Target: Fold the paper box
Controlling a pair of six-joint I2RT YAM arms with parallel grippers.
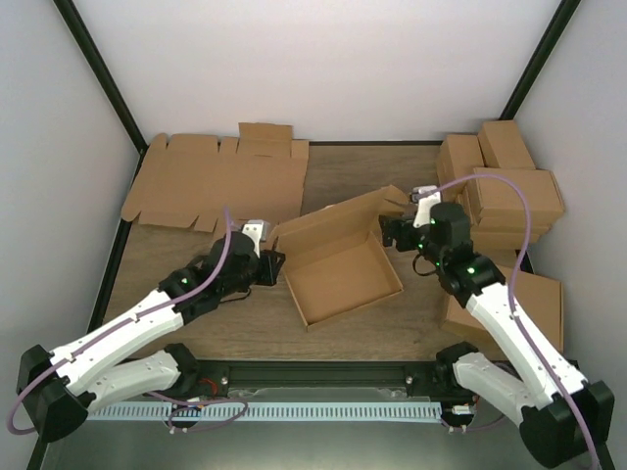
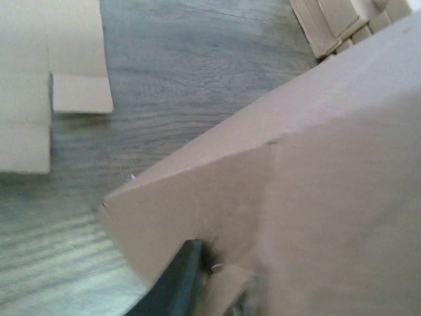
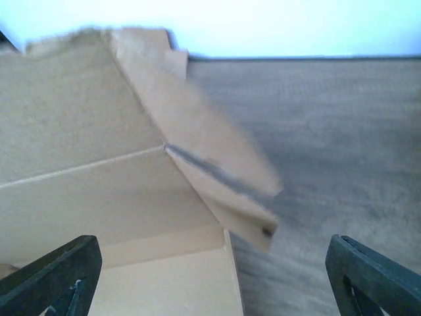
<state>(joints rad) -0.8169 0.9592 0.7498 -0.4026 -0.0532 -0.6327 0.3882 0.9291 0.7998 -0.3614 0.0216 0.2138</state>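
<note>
- Your right gripper (image 1: 397,233) stands with its jaws wide apart; in the right wrist view its dark fingers (image 3: 62,273) sit at the two lower corners with cardboard showing between them.
- You'll find it at the far right corner of the paper box (image 1: 343,274), close to where the raised rear flap meets the side wall.
- Your left gripper (image 1: 272,262) is at the box's left corner. In the left wrist view only one dark finger (image 2: 172,286) shows, pressed against the cardboard wall, so you cannot tell whether that gripper is clamped or apart.
- You have the box in the middle of the table (image 1: 245,328), between the two arms and turned at an angle. It forms a shallow open tray with its walls up, and the broad flap along its far edge is lifted and leaning back.
- Behind your left arm, flat notched cardboard sheets (image 1: 216,181) lie at the table's far left.
- Beside your right arm, closed brown cartons (image 1: 505,191) are piled along the right edge.
</note>
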